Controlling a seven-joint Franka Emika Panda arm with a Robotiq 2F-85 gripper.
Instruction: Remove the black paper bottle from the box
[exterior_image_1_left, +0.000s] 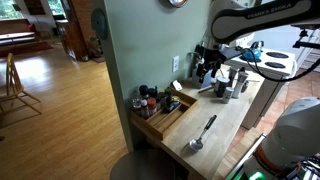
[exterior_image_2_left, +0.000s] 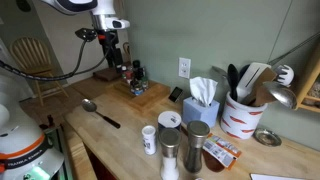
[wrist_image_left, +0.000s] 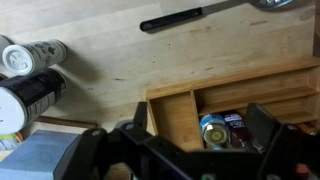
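Observation:
The light wooden box (wrist_image_left: 175, 115) lies on the counter and shows in both exterior views (exterior_image_1_left: 170, 118) (exterior_image_2_left: 118, 78). Several small bottles stand at one end of it (exterior_image_1_left: 150, 100) (exterior_image_2_left: 134, 72). In the wrist view a blue-labelled bottle (wrist_image_left: 212, 132) stands beside a dark bottle (wrist_image_left: 237, 128), the black one. My gripper (wrist_image_left: 205, 140) is open and empty. It hangs above the box, with its fingers well above these bottles. In the exterior views it is well above the counter (exterior_image_1_left: 207, 68) (exterior_image_2_left: 113, 50).
A large spoon with a black handle (exterior_image_1_left: 203, 133) (exterior_image_2_left: 100, 112) (wrist_image_left: 175, 18) lies on the counter. Shakers (exterior_image_2_left: 170, 140) (wrist_image_left: 30, 75), a tissue box (exterior_image_2_left: 200, 100) and a utensil holder (exterior_image_2_left: 240, 112) stand further along. A green wall runs behind.

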